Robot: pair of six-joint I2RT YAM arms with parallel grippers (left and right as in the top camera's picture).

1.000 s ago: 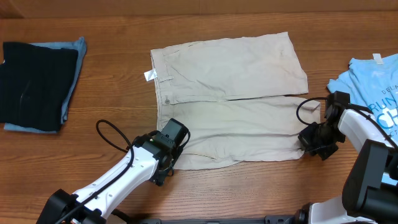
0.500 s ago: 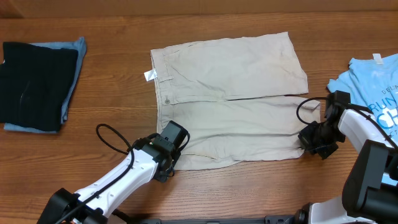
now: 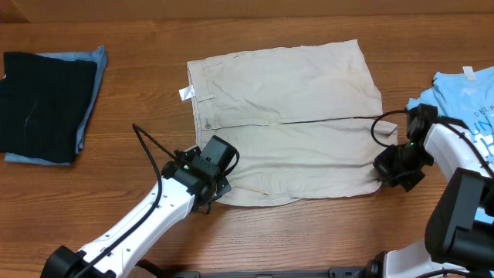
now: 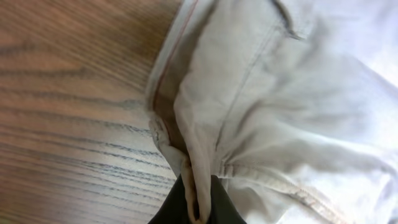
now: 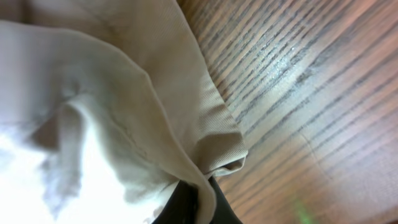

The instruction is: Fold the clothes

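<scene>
Overhead view: the beige shorts [image 3: 285, 116] lie spread flat in the middle of the worktop [image 3: 139, 123]. The left gripper [image 3: 217, 186] has its fingers clenched on the near waistband corner. The right gripper [image 3: 385, 174] has its fingers grasping the near hem corner, the cloth bunched between them.

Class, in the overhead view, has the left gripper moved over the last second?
Yes. The left gripper, shut on the shorts' near edge, has shifted slightly up the image, toward the white label.
</scene>
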